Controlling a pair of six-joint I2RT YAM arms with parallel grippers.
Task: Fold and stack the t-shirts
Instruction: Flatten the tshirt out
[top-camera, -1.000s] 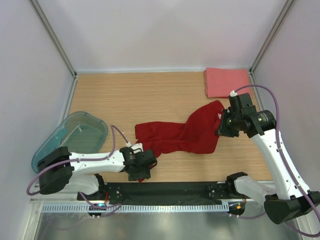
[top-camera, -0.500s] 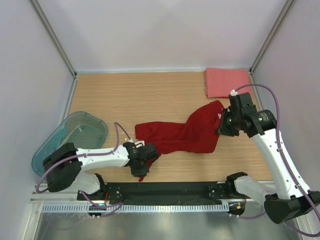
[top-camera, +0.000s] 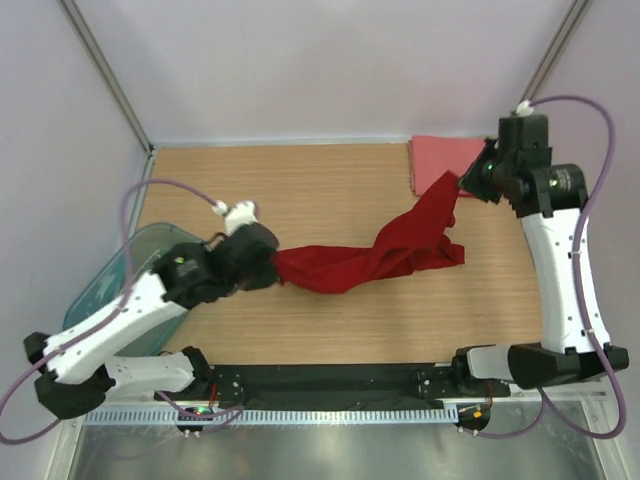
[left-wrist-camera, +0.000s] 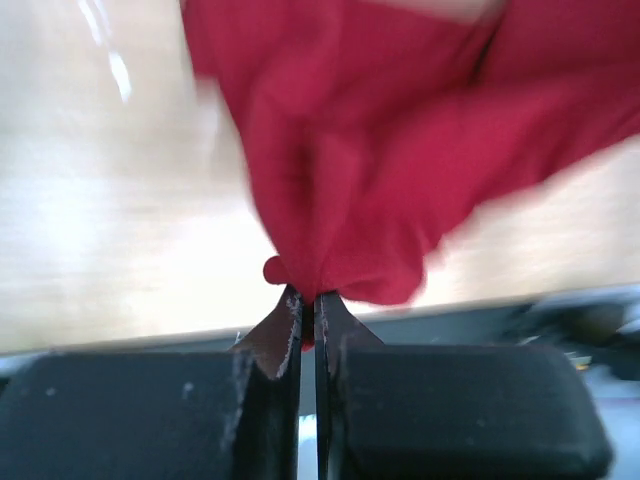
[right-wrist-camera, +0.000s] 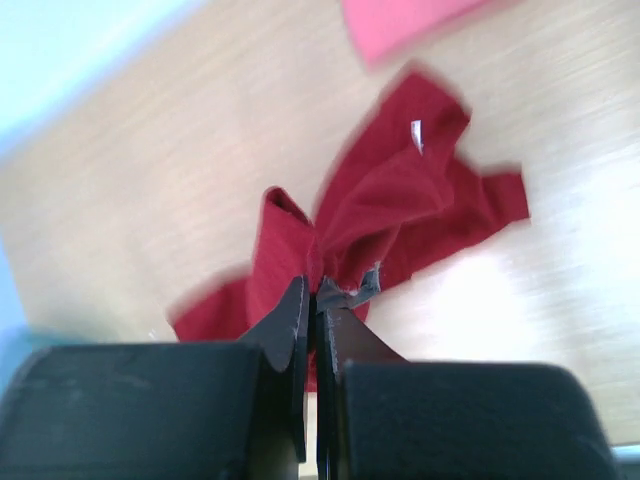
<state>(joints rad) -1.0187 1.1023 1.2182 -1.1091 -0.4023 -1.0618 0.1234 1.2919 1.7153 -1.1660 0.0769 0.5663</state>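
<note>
Left hand (top-camera: 266, 264): jaws closed tight, pinching a bunched edge of the red shirt (top-camera: 365, 262). In the wrist view the cloth is caught right at the fingertips and fans out ahead of them. The hand is held off the worktop (top-camera: 330, 195). The bin (top-camera: 140, 250) lies behind the hand on its outer side, partly under the arm.

Red shirt: drawn out in a twisted band from the left hand across to the right hand (top-camera: 463, 184), unfolded and crumpled. Its middle sags between the two hands. A loose flap spreads out below the right hand and appears to rest on the worktop – contact cannot be confirmed.

Right hand: jaws closed, gripping the far end of the red shirt in a tight gather at the fingertips. It is held above the worktop. A small white tag (right-wrist-camera: 416, 135) shows on the cloth ahead of this hand.

Pink shirt (top-camera: 445, 160): folded to a flat rectangle, lying just beyond the right hand at the far corner of the worktop. In the right wrist view it lies apart from the red shirt – neither hand touches it.
</note>
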